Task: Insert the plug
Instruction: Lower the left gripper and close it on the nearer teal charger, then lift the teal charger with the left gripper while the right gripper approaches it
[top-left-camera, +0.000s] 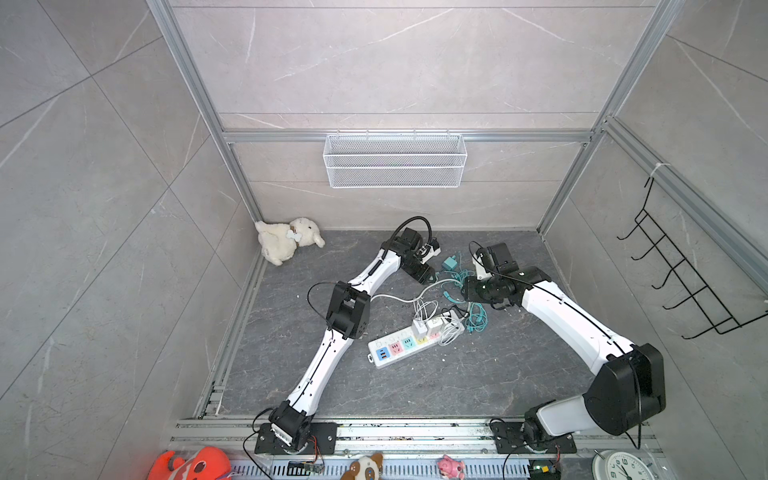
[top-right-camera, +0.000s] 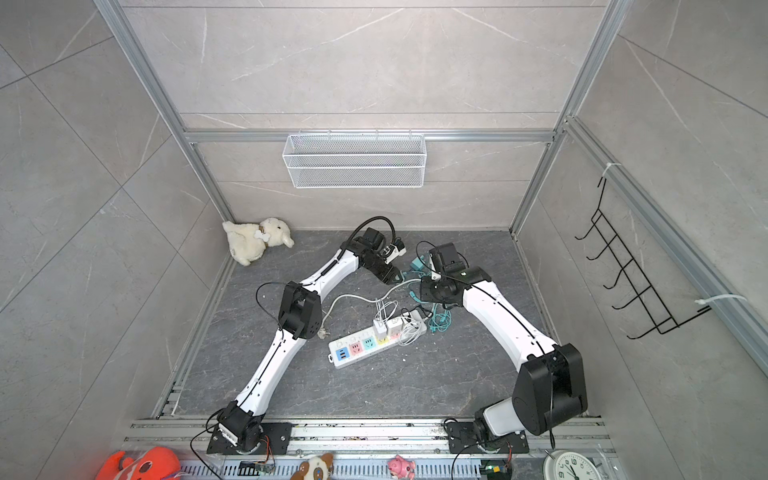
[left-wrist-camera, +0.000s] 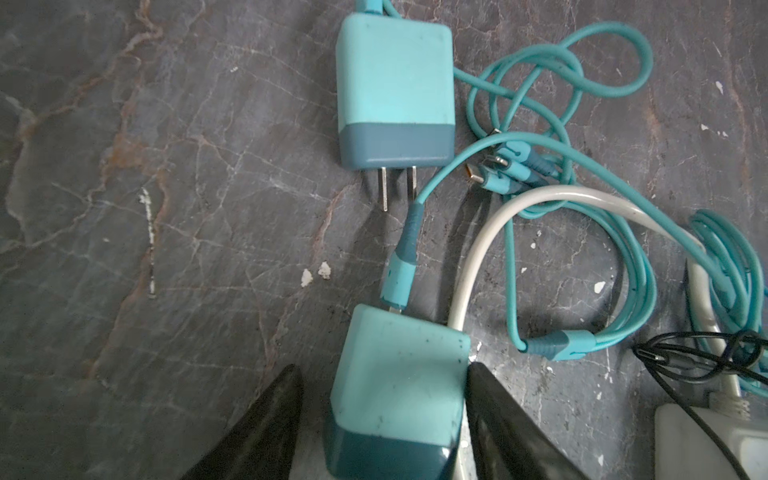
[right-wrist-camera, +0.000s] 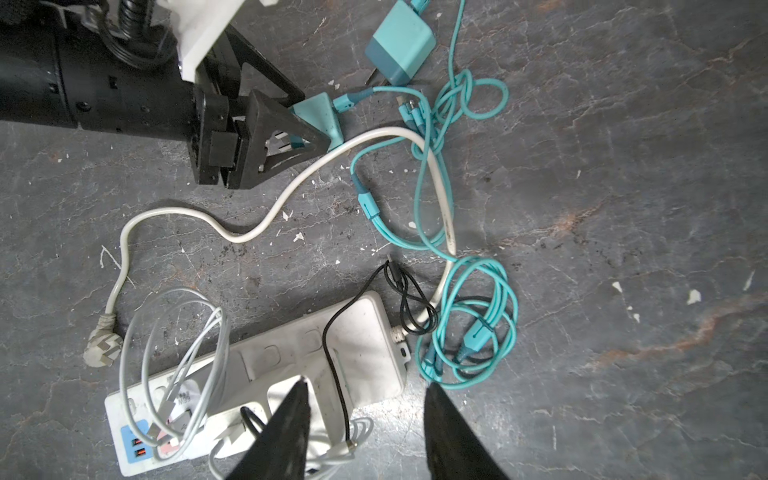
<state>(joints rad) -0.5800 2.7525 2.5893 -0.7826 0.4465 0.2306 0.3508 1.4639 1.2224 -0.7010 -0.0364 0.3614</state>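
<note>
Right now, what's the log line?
left gripper: open around teal charger | right gripper: open over power strip | teal charger: unplugged

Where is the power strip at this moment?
In both top views the strip lies on the table between the left arm and right arm, teal cable coiled at its right end.

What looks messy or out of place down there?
The teal charging cables lie knotted in a heap beside the white power strip, and the strip's own grey-white wall plug lies loose on the dark stone floor, connected to nothing.
</note>
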